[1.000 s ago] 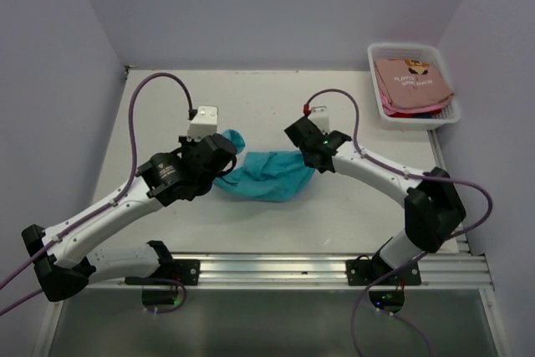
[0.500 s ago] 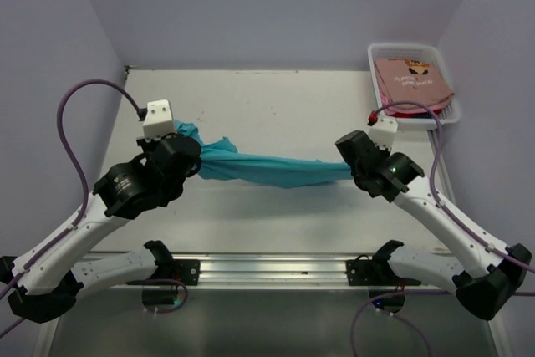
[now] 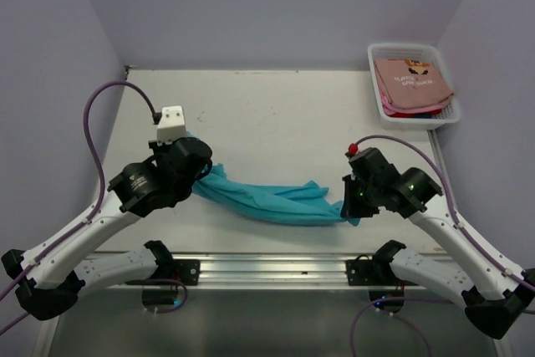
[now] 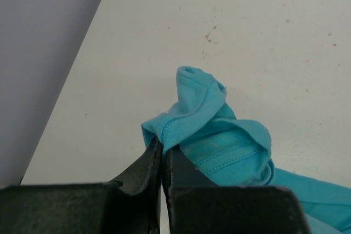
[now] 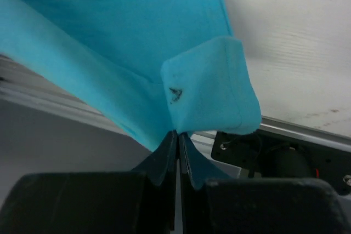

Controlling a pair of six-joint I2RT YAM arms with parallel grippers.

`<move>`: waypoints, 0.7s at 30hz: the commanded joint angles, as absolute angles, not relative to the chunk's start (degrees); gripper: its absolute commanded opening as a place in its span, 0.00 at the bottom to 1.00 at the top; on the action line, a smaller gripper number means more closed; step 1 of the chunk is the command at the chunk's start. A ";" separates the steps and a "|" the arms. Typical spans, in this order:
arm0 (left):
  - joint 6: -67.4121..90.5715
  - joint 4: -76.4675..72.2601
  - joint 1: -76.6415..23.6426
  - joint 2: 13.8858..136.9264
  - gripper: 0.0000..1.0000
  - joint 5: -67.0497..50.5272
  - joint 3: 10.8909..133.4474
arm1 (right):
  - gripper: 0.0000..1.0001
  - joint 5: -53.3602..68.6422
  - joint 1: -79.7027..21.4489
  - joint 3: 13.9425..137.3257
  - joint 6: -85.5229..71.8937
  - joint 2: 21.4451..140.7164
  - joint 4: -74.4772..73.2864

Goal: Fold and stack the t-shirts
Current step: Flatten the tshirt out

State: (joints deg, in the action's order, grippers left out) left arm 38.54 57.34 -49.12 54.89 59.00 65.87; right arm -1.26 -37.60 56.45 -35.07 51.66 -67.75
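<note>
Basket first: the white basket sits at the far right corner of the table. On top inside it I've got a salmon-pink shirt with small dark print, lying flat. A red edge and a blue edge of other shirts peek out beneath it on the near side.

The table is off-white, and pale lavender walls close it in on three sides. A metal rail runs along the near edge.

The teal shirt is strung out in a rope between my two arms, across the near middle of the table. It sags in the middle, but I can't tell whether it touches the table there.

From overhead the wrists hide both pinches, so I go to the wrist cameras. The left claw is clenched tight on a stitched hem, with the cloth bunched in a knot just beyond the fingertips. That view also shows faint scuff marks on the table.

The right claw is clamped on a folded hem corner carrying a small dark mark. That end is held up in the air, and past the cloth I see the rail and a black mount below.
</note>
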 commanded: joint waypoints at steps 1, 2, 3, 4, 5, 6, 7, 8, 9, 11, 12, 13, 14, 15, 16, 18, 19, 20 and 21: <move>40.17 53.35 -48.60 54.14 0.00 60.56 65.74 | 0.06 14.56 -37.79 56.95 -28.67 50.63 -72.33; 40.17 53.26 -48.60 54.31 0.00 60.38 65.83 | 0.16 16.33 -37.71 57.13 -28.04 50.54 -72.25; 40.17 52.91 -48.60 54.32 0.00 60.29 65.83 | 0.26 17.65 -37.71 57.30 -27.34 50.54 -71.72; 40.08 52.74 -48.60 54.23 0.00 60.12 65.92 | 0.43 20.28 -37.79 58.09 -27.16 50.54 -71.63; 39.99 52.47 -48.60 53.97 0.00 59.94 65.92 | 0.52 21.52 -37.71 58.62 -27.07 50.45 -71.20; 39.90 52.30 -48.60 53.79 0.00 59.85 65.92 | 0.59 22.32 -37.71 59.32 -27.07 50.54 -70.84; 39.90 52.12 -48.60 53.53 0.00 59.77 65.92 | 0.64 22.76 -37.79 61.15 -27.33 50.36 -69.97; 39.82 51.95 -48.60 52.92 0.00 59.77 65.74 | 0.66 22.33 -37.79 61.95 -27.68 50.19 -69.26; 39.38 51.33 -48.60 52.74 0.00 59.59 65.74 | 0.67 22.06 -37.79 62.66 -27.95 50.27 -68.39; 39.20 50.89 -48.60 52.21 0.00 59.33 65.48 | 0.67 15.44 -37.79 63.98 -28.74 51.23 -66.45; 39.11 50.63 -48.60 52.03 0.00 59.24 65.39 | 0.66 11.99 -37.79 64.25 -28.74 53.50 -66.10; 39.11 50.54 -48.69 51.94 0.00 59.06 65.30 | 0.64 9.00 -37.71 64.42 -28.83 55.27 -65.14; 39.02 50.36 -48.60 52.03 0.00 58.71 65.13 | 0.64 6.27 -37.79 63.99 -28.57 56.68 -63.73; 39.02 50.19 -48.60 52.21 0.00 58.45 65.04 | 0.63 2.32 -37.79 63.38 -28.22 59.73 -61.55; 39.11 50.10 -48.69 52.29 0.00 58.27 64.95 | 0.61 0.55 -37.71 62.24 -28.04 61.51 -57.09; 38.94 49.48 -48.69 52.47 0.00 57.48 64.95 | 0.61 -1.30 -37.71 61.61 -27.34 65.81 -52.15; 38.85 49.31 -48.60 52.47 0.00 57.31 64.95 | 0.59 -1.41 -37.71 61.96 -26.38 70.18 -47.94; 38.76 49.13 -48.60 52.56 0.00 56.96 65.04 | 0.59 -1.67 -37.71 62.48 -26.11 72.92 -46.33; 38.41 48.43 -48.60 52.56 0.00 56.69 65.04 | 0.58 -1.32 -37.88 62.93 -25.67 75.04 -44.67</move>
State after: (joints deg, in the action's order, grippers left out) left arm 38.35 53.06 -49.08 52.66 56.60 65.12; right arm 2.87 -37.58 62.57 -28.32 68.88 -55.66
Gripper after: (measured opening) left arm 0.030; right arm 0.589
